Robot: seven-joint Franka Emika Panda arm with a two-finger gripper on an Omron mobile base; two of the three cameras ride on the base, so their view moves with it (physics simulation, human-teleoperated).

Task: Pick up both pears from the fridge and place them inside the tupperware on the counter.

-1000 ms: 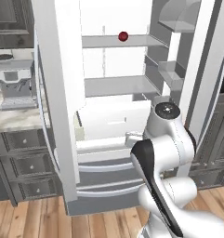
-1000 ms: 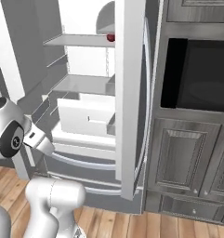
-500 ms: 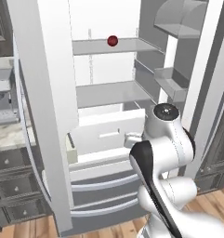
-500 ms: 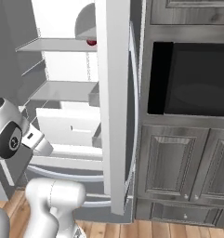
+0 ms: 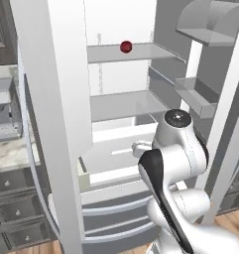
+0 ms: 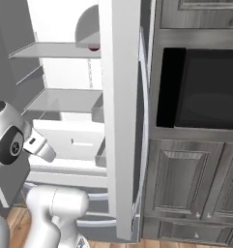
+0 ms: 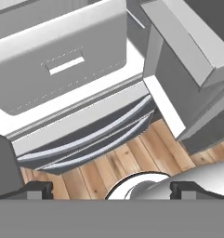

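The fridge (image 5: pixel 116 104) stands open in front of me, with white shelves and drawers inside. A glossy red pear (image 5: pixel 125 46) rests on its upper shelf, and the pear (image 6: pixel 94 48) peeks out beside the door edge in the right base view. The other pear and the tupperware are out of view. My gripper (image 7: pixel 113 190) is open with nothing between its fingertips (image 7: pixel 39 189). It hangs low and points down at the white drawer (image 7: pixel 62 60) and the wood floor (image 7: pixel 132 158), well below the pear's shelf. A strip of the counter (image 5: pixel 7 151) shows at the far left.
The left fridge door (image 5: pixel 56 99) stands close on my left and the right door (image 6: pixel 120 116) close on my right, with door bins (image 5: pixel 195 96) on it. A grey appliance (image 5: pixel 2 119) sits on the counter. A black wall oven (image 6: pixel 200 87) and dark cabinets (image 6: pixel 185 189) lie to the right.
The whole picture has shifted: the base has driven closer to the fridge and to the right. The counter has slid toward the left edge. The arm keeps its pose.
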